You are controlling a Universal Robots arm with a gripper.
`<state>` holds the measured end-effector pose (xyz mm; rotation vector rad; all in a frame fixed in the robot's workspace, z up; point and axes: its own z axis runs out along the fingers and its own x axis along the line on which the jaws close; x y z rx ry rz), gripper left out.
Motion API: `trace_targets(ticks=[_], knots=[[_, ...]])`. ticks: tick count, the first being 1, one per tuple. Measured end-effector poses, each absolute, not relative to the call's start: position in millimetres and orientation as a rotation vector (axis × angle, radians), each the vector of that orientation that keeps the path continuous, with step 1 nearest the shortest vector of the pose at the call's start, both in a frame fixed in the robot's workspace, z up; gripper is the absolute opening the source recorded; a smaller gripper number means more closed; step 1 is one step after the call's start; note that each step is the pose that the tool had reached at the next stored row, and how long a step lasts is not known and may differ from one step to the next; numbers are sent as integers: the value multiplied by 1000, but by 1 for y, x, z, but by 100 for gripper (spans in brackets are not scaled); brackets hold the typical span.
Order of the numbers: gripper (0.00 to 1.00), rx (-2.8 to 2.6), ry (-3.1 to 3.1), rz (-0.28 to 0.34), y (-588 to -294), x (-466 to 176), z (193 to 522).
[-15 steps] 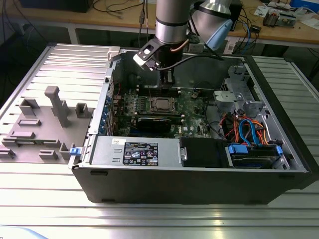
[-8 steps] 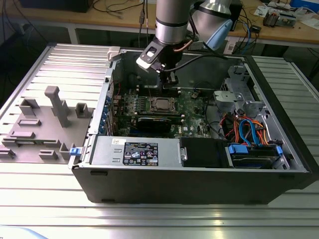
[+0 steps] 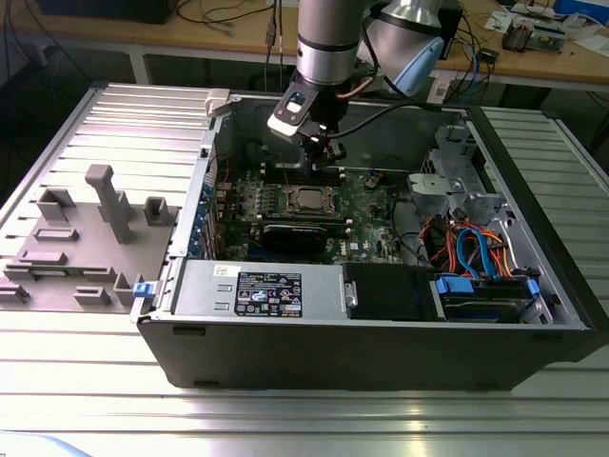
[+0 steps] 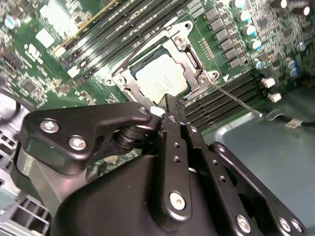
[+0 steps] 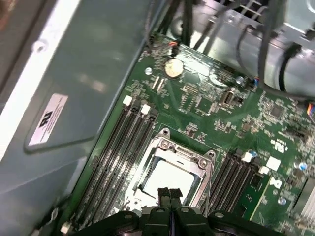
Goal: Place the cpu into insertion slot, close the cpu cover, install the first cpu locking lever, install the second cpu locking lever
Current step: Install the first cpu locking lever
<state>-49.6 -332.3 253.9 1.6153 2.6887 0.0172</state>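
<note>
gripper, clenched on nothing, hovers over the edge of the cpu cover, memory slots crowding both sides.

Bright even light, white glare on the cpu, soft shadows

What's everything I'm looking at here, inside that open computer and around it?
computer case: one, dark grey, lying open on the ribbed metal table
circuit board: one, green, on the case floor
cpu: one, silver-grey, mid-board
cpu cover: one, silver frame, down around the cpu
memory slots: two banks, black, flanking the cpu
cables: several, blue and orange, at the exterior view's right
fixture blocks: several, grey, on the table at the exterior view's left
robot arm: one, silver, above the case
gripper: one, black, jaws shut, right by the cover's edge
</note>
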Motion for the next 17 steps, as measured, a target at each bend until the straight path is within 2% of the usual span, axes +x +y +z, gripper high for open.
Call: trace_targets(ticks=[6,17], knots=[[11,1435,2793,15,-332,-50,254],[11,1422,2800,15,-332,-50,254]])
